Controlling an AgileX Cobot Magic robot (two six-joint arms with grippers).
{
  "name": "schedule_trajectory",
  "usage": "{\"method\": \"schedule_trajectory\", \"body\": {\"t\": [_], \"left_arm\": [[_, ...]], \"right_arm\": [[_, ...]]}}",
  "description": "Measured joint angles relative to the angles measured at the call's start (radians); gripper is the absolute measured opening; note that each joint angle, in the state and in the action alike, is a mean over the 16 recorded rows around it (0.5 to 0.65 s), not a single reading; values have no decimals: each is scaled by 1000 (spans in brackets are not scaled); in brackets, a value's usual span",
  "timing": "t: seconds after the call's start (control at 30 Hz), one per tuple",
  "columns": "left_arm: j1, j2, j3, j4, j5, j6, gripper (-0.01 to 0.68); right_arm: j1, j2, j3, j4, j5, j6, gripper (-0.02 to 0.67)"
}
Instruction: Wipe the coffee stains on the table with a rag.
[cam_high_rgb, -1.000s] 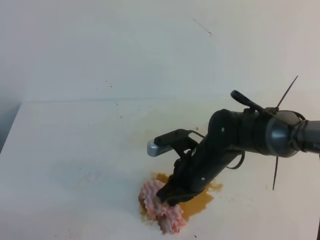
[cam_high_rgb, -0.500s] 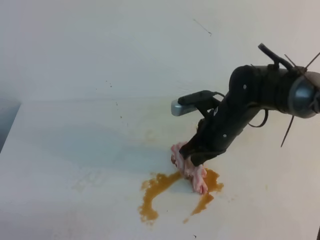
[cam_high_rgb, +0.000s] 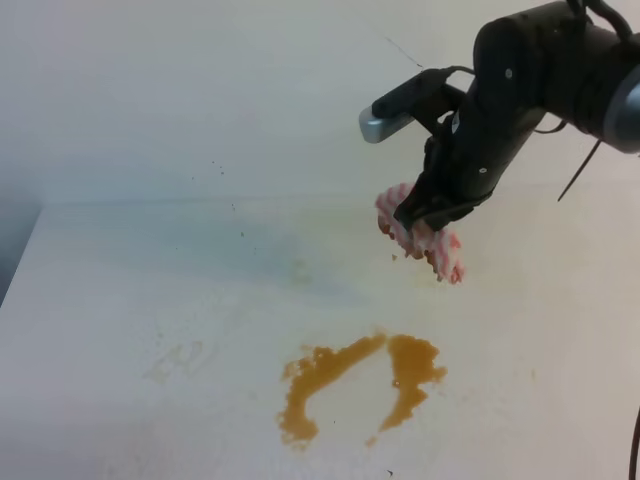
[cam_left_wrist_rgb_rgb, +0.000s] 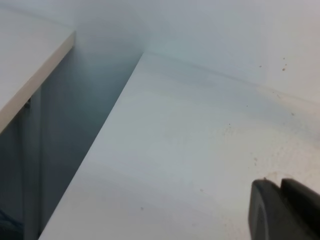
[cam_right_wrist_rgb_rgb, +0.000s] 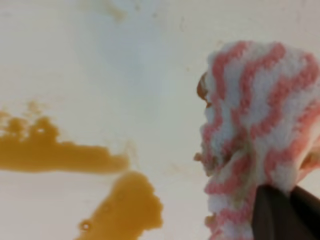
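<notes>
Exterior high view, right pincer (cam_high_rgb: 425, 222) clenched on rag (cam_high_rgb: 420, 238), raised above coffee stains (cam_high_rgb: 345, 385); table (cam_high_rgb: 150, 300) edge at left

Soft even light, wrist views blurry

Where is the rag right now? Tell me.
In the exterior high view the rag hangs in the right gripper, lifted clear of the table, above and behind the coffee stains.
</notes>
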Motion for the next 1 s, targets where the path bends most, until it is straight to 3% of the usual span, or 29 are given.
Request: {"method": "schedule_trajectory", "body": {"t": [0.2, 0.53, 1.0], "left_arm": [[0, 0, 0, 0, 0, 0, -1], [0, -8, 6, 0, -3, 0, -1], [0, -4, 4, 0, -2, 0, -1]], "right_arm": [[-34, 32, 0, -70, 28, 13, 10], [-48, 114, 80, -35, 55, 15, 9], [94, 140, 135, 97, 25, 11, 9]]}}
